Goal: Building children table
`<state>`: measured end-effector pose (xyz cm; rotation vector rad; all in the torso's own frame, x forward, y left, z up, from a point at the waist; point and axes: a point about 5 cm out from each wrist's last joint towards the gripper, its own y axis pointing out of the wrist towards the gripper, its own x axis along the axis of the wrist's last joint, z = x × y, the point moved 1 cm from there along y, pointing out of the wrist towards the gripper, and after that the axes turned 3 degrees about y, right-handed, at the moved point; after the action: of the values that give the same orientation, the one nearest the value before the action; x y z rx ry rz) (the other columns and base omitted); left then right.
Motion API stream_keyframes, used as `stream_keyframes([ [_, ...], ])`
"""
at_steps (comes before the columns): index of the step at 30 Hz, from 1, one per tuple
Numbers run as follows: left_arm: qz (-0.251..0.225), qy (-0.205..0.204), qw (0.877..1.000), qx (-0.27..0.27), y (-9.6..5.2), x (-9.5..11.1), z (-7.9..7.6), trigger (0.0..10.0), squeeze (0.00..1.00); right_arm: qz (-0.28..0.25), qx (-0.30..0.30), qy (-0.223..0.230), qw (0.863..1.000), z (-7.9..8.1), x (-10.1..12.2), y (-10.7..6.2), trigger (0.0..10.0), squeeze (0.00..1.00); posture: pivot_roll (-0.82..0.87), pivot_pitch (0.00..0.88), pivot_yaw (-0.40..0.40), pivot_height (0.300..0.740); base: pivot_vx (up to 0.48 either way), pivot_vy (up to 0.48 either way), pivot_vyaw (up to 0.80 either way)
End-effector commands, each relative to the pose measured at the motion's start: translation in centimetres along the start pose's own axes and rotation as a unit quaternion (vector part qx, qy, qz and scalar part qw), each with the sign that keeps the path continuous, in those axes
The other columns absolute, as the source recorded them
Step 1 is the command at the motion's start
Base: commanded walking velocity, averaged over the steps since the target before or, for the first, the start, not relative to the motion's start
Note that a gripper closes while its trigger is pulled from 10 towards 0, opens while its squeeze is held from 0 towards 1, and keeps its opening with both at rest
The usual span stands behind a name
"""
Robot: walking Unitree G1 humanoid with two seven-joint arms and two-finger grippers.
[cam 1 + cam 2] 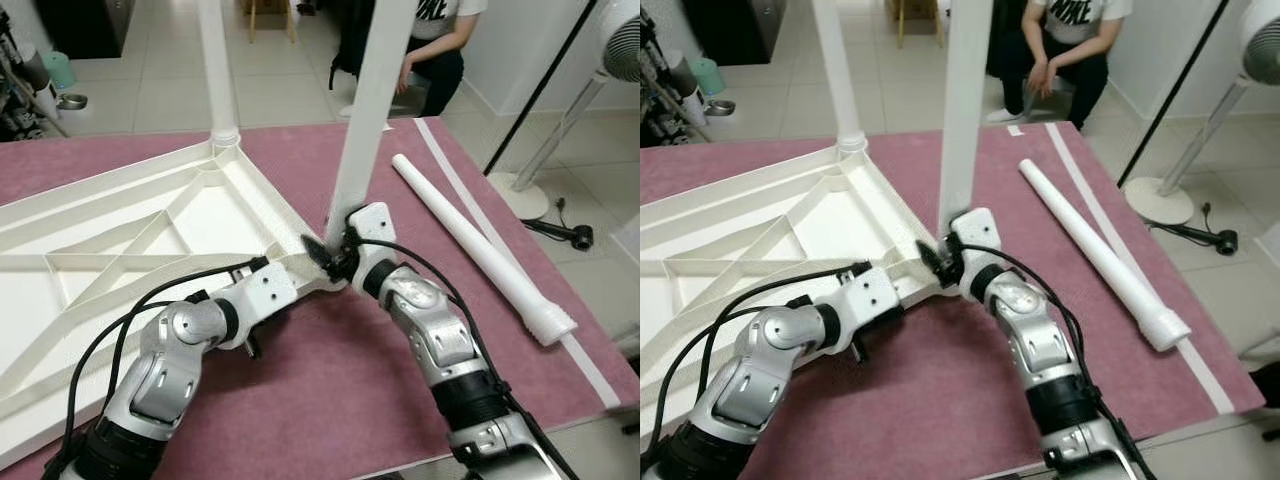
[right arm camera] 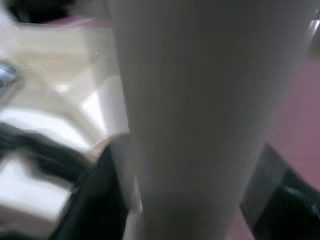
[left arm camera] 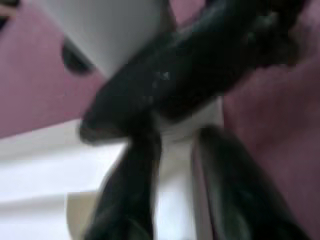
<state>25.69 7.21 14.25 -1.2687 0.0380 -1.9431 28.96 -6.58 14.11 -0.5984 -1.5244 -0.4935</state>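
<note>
A white ribbed tabletop point(image 1: 120, 250) lies upside down on a maroon mat point(image 1: 330, 400). One white leg point(image 1: 218, 70) stands upright in its far corner. A second leg point(image 1: 370, 110) stands at the near corner, and my right gripper point(image 1: 335, 252) is shut on its base; the right wrist view has the leg point(image 2: 200, 100) between black fingers point(image 2: 95, 200). My left gripper point(image 1: 300, 268) reaches the same corner from the left and holds nothing between its fingers point(image 3: 130, 200). A third leg point(image 1: 480, 245) lies loose on the mat to the right.
A person point(image 1: 440, 40) sits beyond the mat's far edge. A fan stand point(image 1: 560, 130) and a slanted black pole point(image 1: 540, 90) are on the tiled floor to the right. A white strip point(image 1: 590, 370) runs along the mat's right edge.
</note>
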Motion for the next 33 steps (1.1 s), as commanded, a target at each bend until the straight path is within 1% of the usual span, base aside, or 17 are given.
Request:
stream_keyframes([
  [1, -0.035, 0.016, 0.999, 0.028, 0.10, 1.48, 0.30, 10.0, 1.00, 0.010, 0.086, 0.019, 0.996, 3.10, -0.50, 1.27, 10.0, 0.00, 0.12, 0.000, -0.002, 0.740, 0.000, 0.000, 0.00],
  [33, -0.035, 0.016, 0.999, 0.028, 0.10, 1.48, 0.30, 10.0, 1.00, 0.010, 0.086, 0.019, 0.996, 3.10, -0.50, 1.27, 10.0, 0.00, 0.12, 0.000, -0.002, 0.740, 0.000, 0.000, 0.00],
])
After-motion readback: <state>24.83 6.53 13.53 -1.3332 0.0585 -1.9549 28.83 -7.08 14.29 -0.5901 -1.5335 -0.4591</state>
